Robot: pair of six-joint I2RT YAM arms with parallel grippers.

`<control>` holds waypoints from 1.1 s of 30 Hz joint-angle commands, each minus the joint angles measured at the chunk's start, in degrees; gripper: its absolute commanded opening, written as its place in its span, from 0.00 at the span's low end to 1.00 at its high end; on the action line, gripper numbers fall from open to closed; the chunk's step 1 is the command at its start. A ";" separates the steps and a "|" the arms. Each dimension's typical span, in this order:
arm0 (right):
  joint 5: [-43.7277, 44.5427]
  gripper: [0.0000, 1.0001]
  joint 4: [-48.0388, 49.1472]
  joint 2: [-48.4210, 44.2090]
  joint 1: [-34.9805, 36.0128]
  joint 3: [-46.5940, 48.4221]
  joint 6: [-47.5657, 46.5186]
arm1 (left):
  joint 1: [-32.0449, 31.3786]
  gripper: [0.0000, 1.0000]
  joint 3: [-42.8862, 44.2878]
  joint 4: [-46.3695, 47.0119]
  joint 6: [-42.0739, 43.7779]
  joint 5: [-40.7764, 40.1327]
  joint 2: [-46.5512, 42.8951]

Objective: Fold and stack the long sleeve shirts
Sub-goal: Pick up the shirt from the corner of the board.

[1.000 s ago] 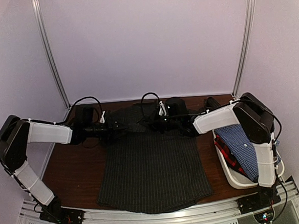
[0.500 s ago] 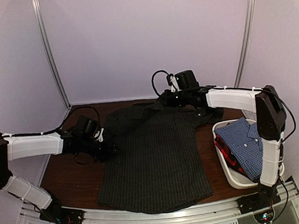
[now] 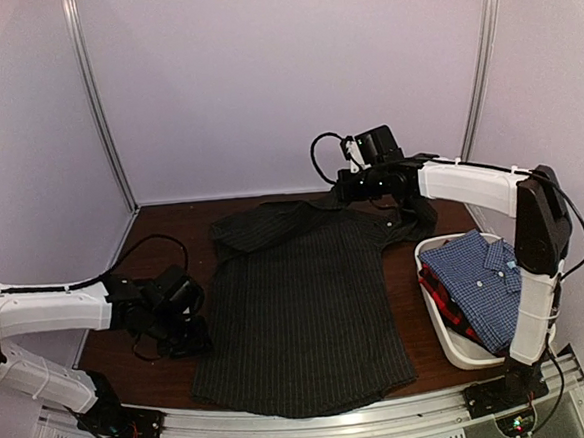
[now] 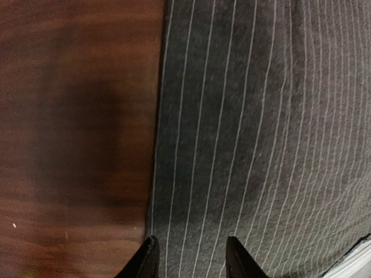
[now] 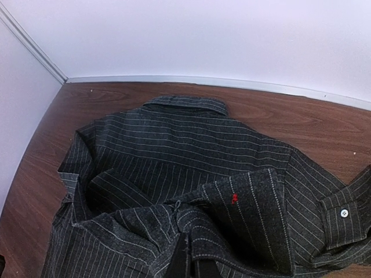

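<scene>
Left gripper [image 3: 184,322] sliding back from collar to left side edge of black pinstripe shirt [image 3: 298,309] lying on table [image 3: 153,379], fingers [image 4: 148,259] parted, gripping nothing. Right gripper [image 3: 345,185] pinching bunched cloth, lifting end of left sleeve. Risk: unpinned body dragging askew, wrinkling.

Setting: robot test cell, laboratory type. What shows it:

1. Walls [image 3: 282,79]: plain and pale, closing in my workspace at the back and on both sides.
2. Metal uprights [image 3: 97,112]: one in each back corner.
3. Aluminium rail [image 3: 317,426]: runs along the near edge, with my two arm bases [image 3: 116,424] bolted to it and small lights glowing beside them.
4. Cables [image 3: 320,155]: exposed, looping off my arms.
5. Tabletop [image 3: 139,250]: brown wood-grain, carrying one black pinstripe shirt [image 3: 298,309] laid out, and a white tub [image 3: 452,353] of folded shirts [image 3: 482,286] at my right.
</scene>
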 commanded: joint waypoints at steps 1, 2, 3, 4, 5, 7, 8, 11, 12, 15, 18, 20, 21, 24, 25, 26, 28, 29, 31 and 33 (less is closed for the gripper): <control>2.64 0.00 -1.99 -4.19 -0.69 1.69 -1.97 | -4.72 0.41 -0.58 -7.23 -6.59 -5.38 -0.71; 2.57 0.00 -2.00 -4.46 -0.80 1.67 -2.04 | -5.75 0.41 -0.62 -8.11 -7.54 -5.61 -0.78; 2.39 0.00 -1.99 -4.71 -0.81 1.52 -2.05 | -6.47 0.41 -0.75 -8.90 -8.38 -5.82 -0.80; 2.34 0.00 -2.07 -4.87 -0.75 1.51 -2.12 | -7.20 0.41 -0.90 -9.66 -9.12 -5.73 -0.84; 2.17 0.00 -2.12 -5.09 -0.77 1.55 -2.16 | -7.87 0.41 -1.03 -10.13 -9.80 -5.60 -0.99; 1.97 0.00 -2.16 -5.43 -0.76 1.45 -2.14 | -9.16 0.40 -1.51 -11.14 -11.05 -5.22 -1.26; 1.81 0.00 -2.10 -5.62 -0.78 1.39 -2.14 | -9.71 0.40 -1.77 -11.53 -11.63 -5.12 -1.42; 1.49 0.00 -2.15 -6.06 -0.79 1.27 -2.27 | -10.98 0.37 -2.78 -11.93 -13.03 -4.07 -1.93; 1.50 0.00 -2.27 -6.18 -0.79 1.28 -2.31 | -11.42 0.37 -2.96 -11.93 -13.44 -3.71 -2.04; 1.65 0.00 -2.44 -6.72 -0.76 1.61 -2.43 | -12.84 0.36 -3.16 -11.86 -14.47 -3.05 -1.71; 2.09 0.00 -2.79 -7.09 -0.83 2.32 -2.66 | -14.76 0.35 -3.01 -11.90 -15.35 -2.30 -0.74; 2.28 0.00 -3.12 -7.23 -0.88 2.63 -2.75 | -15.86 0.35 -3.13 -11.86 -16.02 -1.88 -0.23; 2.28 0.00 -3.22 -7.26 -0.85 2.76 -2.76 | -16.29 0.34 -3.23 -11.87 -16.36 -1.62 0.00; 2.37 0.00 -3.34 -7.70 -0.83 2.87 -2.76 | -17.23 0.32 -3.71 -11.85 -17.07 -1.40 0.21; 2.42 0.00 -3.40 -7.78 -0.83 2.87 -2.75 | -17.34 0.31 -3.85 -11.86 -17.25 -1.40 0.16; 2.44 0.00 -3.46 -7.95 -0.83 2.92 -2.76 | -17.40 0.29 -3.95 -11.85 -17.23 -1.46 0.05; 2.47 0.00 -3.49 -8.14 -0.83 2.97 -2.76 | -17.45 0.20 -3.86 -11.89 -17.34 -1.70 -0.34; 2.47 0.00 -3.62 -8.22 -0.83 3.10 -2.76 | -17.52 0.17 -3.57 -11.93 -17.19 -1.91 -0.51; 2.51 0.00 -3.90 -8.26 -0.83 3.49 -2.80 | -17.54 0.07 -2.80 -11.90 -16.67 -2.59 -0.93; 2.87 0.00 -4.38 -8.35 -0.87 4.23 -2.99 | -17.88 0.00 -1.61 -11.58 -15.83 -3.30 -1.26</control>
